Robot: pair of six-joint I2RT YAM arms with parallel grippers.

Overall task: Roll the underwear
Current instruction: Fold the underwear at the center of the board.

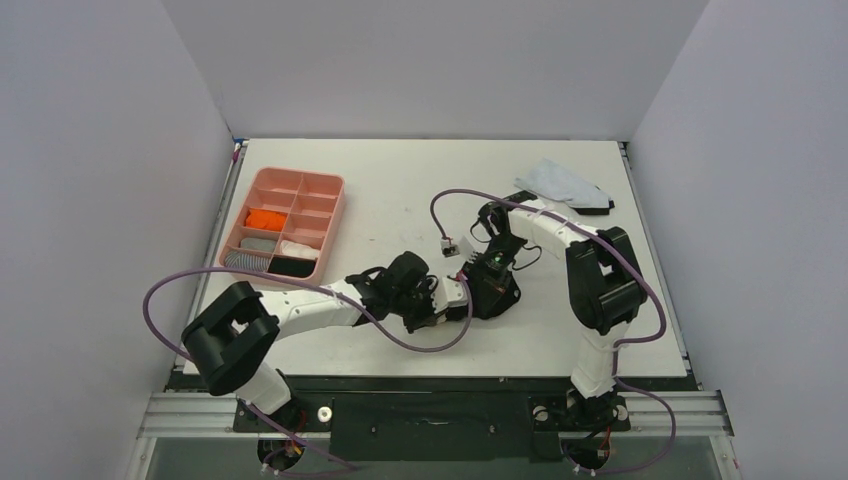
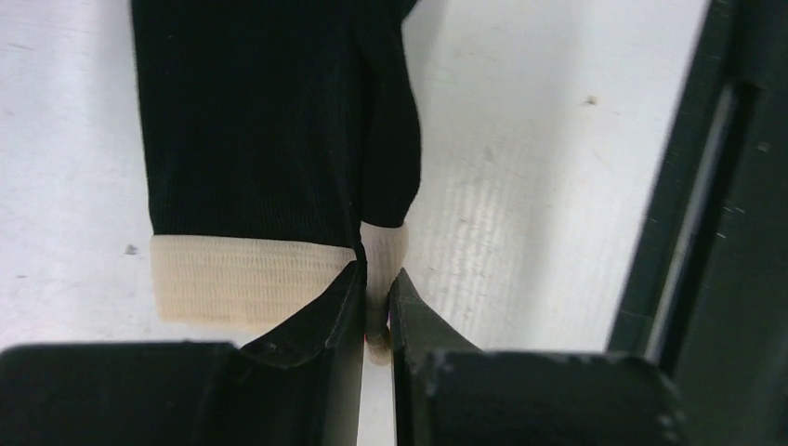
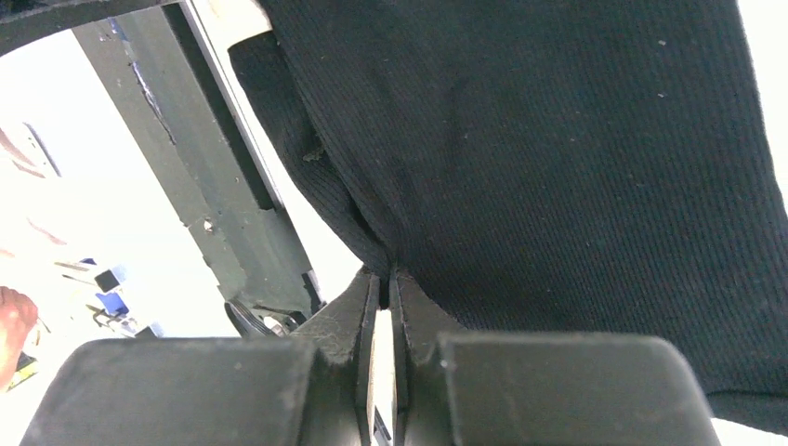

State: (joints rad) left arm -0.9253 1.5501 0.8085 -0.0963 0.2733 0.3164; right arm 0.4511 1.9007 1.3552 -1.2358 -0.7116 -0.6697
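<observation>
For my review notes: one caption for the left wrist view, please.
Left pincer shut on a fold of the beige waistband of the black underwear.

The black underwear is matt ribbed cloth, its waistband coarser-woven.

white table, pale grey walls

No legible text, labels, brands, numbers or signs — none in any view.
</observation>
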